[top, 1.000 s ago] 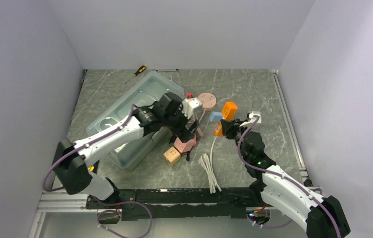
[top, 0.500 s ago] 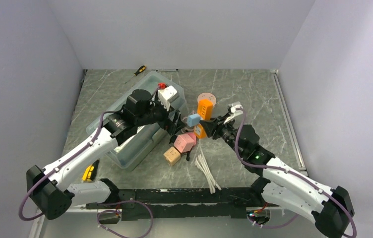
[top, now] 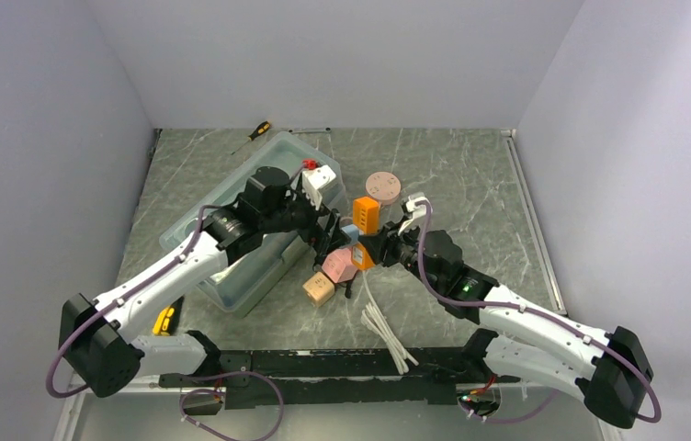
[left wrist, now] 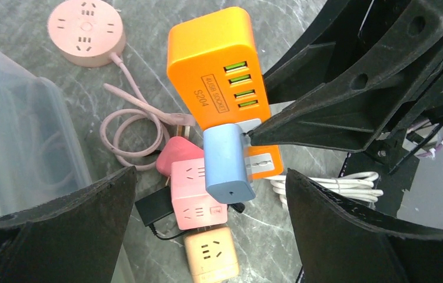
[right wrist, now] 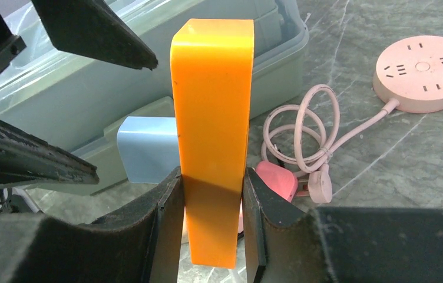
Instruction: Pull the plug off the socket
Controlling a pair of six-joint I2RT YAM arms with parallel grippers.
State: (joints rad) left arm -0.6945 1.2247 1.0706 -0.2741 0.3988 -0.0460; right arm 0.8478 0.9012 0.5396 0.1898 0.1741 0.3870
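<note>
My right gripper (right wrist: 212,230) is shut on the lower end of an orange USB power socket (right wrist: 213,106) and holds it above the table. A light blue plug (left wrist: 228,162) sticks out of the socket's side (left wrist: 219,76). My left gripper (left wrist: 213,230) is wide open, with one finger (left wrist: 60,230) on each side of the blue plug and not touching it. In the top view the socket (top: 366,214), the plug (top: 350,231), the left gripper (top: 331,235) and the right gripper (top: 380,248) meet at the table's middle.
Under the plug lie a pink cube socket (left wrist: 198,191), a tan cube socket (left wrist: 210,262) and a black adapter (left wrist: 154,206). A round pink socket (left wrist: 86,29) with a coiled cord lies behind. A white cable bundle (top: 383,322) and a clear bin (top: 232,211) are close by.
My right gripper has carried the orange socket with the blue plug leftwards to the table's middle. My left arm rose a little with its gripper open, and the blue plug came between its fingers.
</note>
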